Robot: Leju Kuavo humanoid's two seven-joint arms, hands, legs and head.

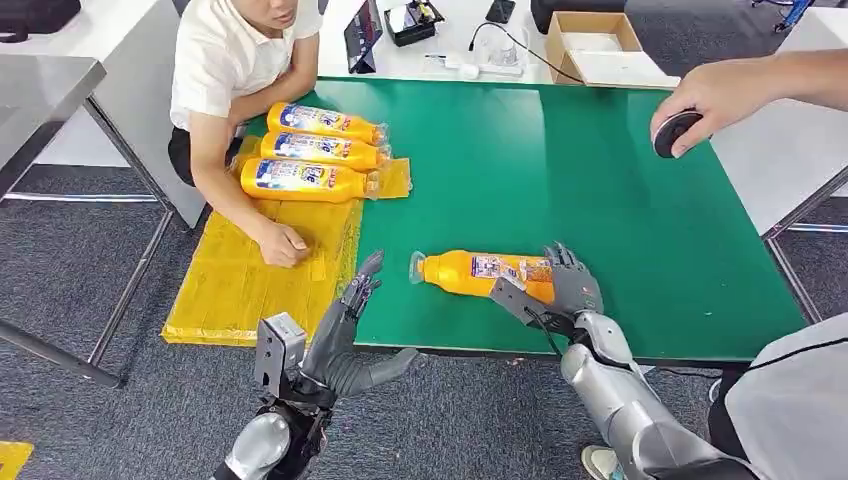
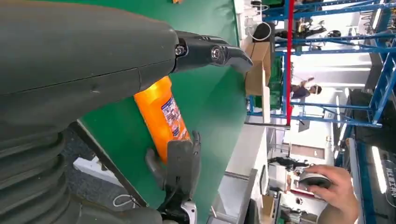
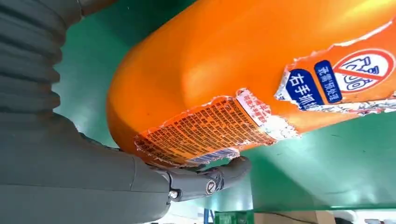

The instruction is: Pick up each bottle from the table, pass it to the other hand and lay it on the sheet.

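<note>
An orange bottle (image 1: 484,274) lies on its side on the green table (image 1: 600,180), close to the table's near edge, its clear cap end pointing toward the yellow sheet (image 1: 240,280). The right hand (image 1: 560,290) sits at the bottle's base end, fingers over the top and thumb against the side nearest the robot; in the right wrist view a fingertip lies at the torn label, so the hand touches the bottle, which rests on the table. Whether the hold is firm cannot be told.

The left hand (image 1: 345,335) hovers off the table's near edge, between the sheet and the bottle, fingers spread and holding nothing.

The sheet hangs over the table's left edge. Three more orange bottles (image 1: 310,152) lie side by side on its far part, caps pointing toward the table's middle. A seated person's hand (image 1: 283,243) rests on the sheet nearer the robot than those three bottles. Another person's hand (image 1: 705,105) holds a dark round object (image 1: 676,132) above the table's right side. A cardboard box (image 1: 595,45) stands beyond the table's far edge.
</note>
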